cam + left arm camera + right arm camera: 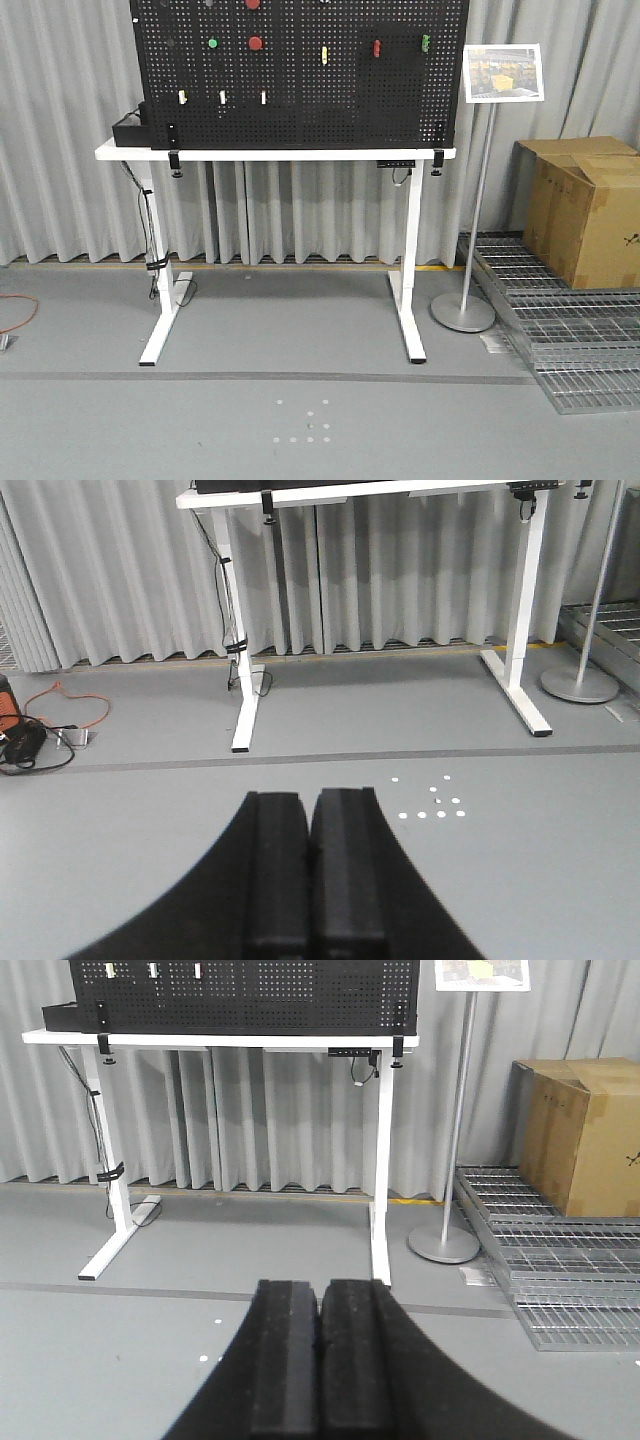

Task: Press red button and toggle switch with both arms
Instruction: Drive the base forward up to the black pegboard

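Observation:
A black pegboard (300, 100) stands on a white table (275, 153) far ahead in the front view. A round red button (255, 43) sits on it beside a green one (212, 43). Another red knob is cut off at the top edge. Several small toggle switches (222, 97) are spread over the board; I cannot tell which one the task means. The arms do not show in the front view. My left gripper (310, 798) is shut and empty above the grey floor. My right gripper (320, 1285) is shut and empty too, well short of the table.
A sign stand (463, 312) with a round base is right of the table. A cardboard box (585, 205) rests on metal grates (570, 330) at the right. Cables and an orange cord (40, 730) lie on the floor at the left. White dots (305, 425) mark the floor.

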